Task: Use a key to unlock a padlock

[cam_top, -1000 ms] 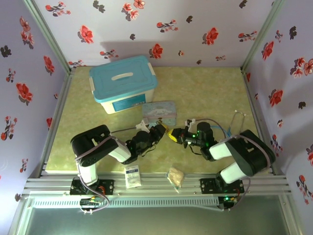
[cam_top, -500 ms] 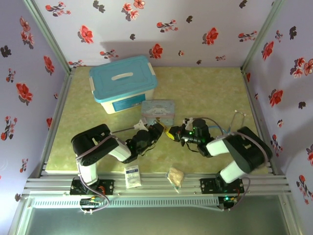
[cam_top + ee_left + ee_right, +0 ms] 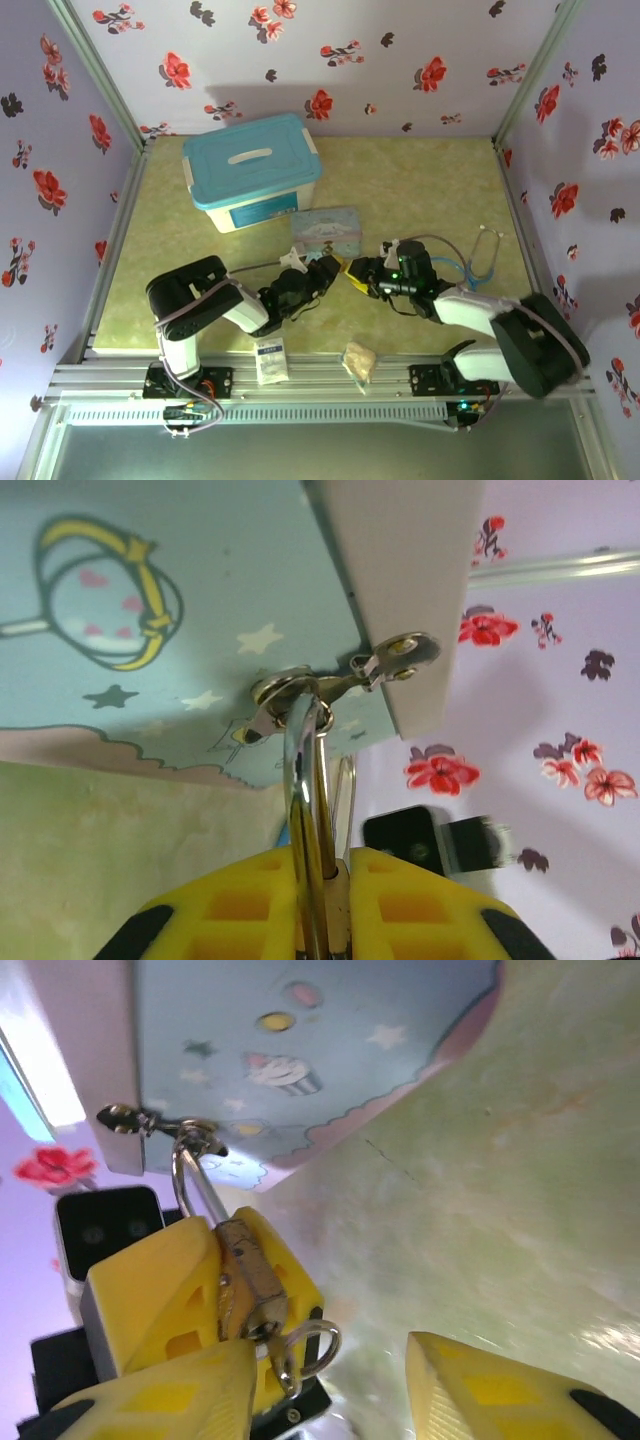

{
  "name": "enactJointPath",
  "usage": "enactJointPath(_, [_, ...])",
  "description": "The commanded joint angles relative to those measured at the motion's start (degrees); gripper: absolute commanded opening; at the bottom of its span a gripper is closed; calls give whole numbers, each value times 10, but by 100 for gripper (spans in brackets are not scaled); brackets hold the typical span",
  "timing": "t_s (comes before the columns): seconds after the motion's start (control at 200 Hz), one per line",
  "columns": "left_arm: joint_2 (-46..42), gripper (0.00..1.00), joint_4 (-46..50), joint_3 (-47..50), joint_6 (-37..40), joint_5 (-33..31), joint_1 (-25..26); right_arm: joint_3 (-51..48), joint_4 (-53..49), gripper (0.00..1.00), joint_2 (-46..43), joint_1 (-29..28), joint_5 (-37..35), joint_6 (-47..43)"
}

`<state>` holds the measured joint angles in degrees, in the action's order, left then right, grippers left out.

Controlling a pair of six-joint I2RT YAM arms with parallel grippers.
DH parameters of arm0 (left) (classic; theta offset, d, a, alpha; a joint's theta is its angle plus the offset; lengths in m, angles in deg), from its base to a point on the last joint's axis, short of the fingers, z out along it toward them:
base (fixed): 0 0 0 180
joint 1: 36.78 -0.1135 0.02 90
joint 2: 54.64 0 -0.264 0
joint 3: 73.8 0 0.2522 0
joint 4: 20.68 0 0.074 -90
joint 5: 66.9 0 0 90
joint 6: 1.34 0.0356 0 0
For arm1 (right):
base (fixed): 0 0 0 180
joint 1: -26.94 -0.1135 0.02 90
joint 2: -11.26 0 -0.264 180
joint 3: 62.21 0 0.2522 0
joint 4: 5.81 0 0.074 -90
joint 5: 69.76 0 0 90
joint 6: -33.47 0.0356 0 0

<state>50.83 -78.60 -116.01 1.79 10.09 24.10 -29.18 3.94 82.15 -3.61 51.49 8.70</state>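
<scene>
The brass padlock (image 3: pixel 250 1270) is clamped between the yellow fingers (image 3: pixel 150 1290) of my left gripper (image 3: pixel 320 910), which is shut on it. Its silver shackle (image 3: pixel 305 780) rises to the metal clasp (image 3: pixel 395 658) at the edge of the cartoon tin (image 3: pixel 150 600). The small key (image 3: pixel 283 1362) sticks out of the padlock's underside and carries a wire ring (image 3: pixel 316 1346). My right gripper (image 3: pixel 330 1390) is open; one finger sits just beside the key and the other is far to the right. From above, the two grippers (image 3: pixel 335 268) (image 3: pixel 362 272) meet in front of the tin (image 3: pixel 326 230).
A white box with a blue lid (image 3: pixel 252 170) stands at the back left. A thin cable or tube (image 3: pixel 480 250) lies at the right. A white packet (image 3: pixel 270 358) and a beige wrapped lump (image 3: pixel 359 360) lie by the front rail.
The right arm has shifted, with its elbow swinging out to the right. Its gripper stays at the padlock. The left arm still holds the padlock in place.
</scene>
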Motion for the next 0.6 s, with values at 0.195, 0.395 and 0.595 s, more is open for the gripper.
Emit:
enactJointPath(0.195, [-3, 0, -36, 16, 9, 30, 14, 59, -412, 43, -208, -60, -283, -352])
enactJointPath(0.395, [-7, 0, -32, 23, -1, 27, 14, 23, -339, 43, -267, -177, -440, -451])
enactJointPath(0.595, [3, 0, -32, 27, -13, 20, 19, -11, -236, 44, -236, -258, -478, -586])
